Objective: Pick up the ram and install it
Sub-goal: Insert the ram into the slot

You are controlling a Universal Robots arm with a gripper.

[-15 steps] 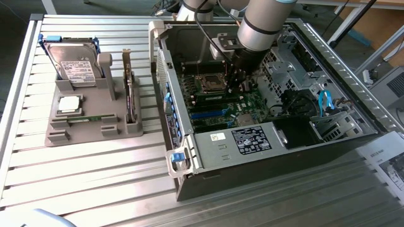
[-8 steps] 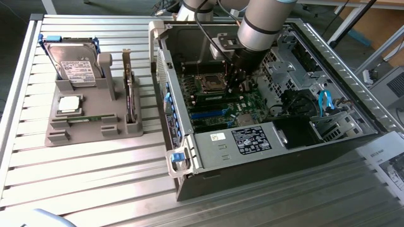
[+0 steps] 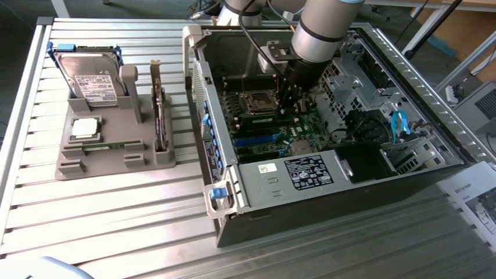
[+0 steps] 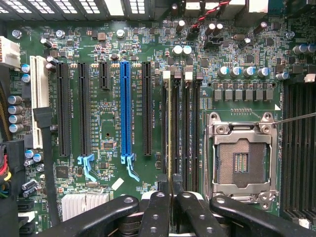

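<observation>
Wrist view looks down on a green motherboard [image 4: 109, 118]; its white silk-screen lettering is too small to read. The gripper [image 4: 170, 186] has its fingers [image 4: 157, 207] drawn nearly together, clamped on the ram [image 4: 170, 128]. The ram shows edge-on as a thin yellowish strip lying along a memory slot beside the empty socket [image 4: 240, 158]. Whether it is seated in the slot I cannot tell.

Counted on the board are one white slot [image 4: 36, 89], one blue slot [image 4: 126, 108] and two blue latches.

Exterior view shows the arm [image 3: 322, 29] reaching down into the open case [image 3: 310, 232], its lower end dark and hard to make out. A black label [image 3: 305, 171] at six o'clock from the arm carries white print, unreadable.

At nine o'clock from the case a grey tray [image 3: 93, 170] holds four parts:
- one drive [image 3: 89, 75] with an unreadable white sticker
- one silver chip [image 3: 83, 128]
- one upright card [image 3: 160, 116]
- one second stick [image 3: 104, 146], lying flat
</observation>
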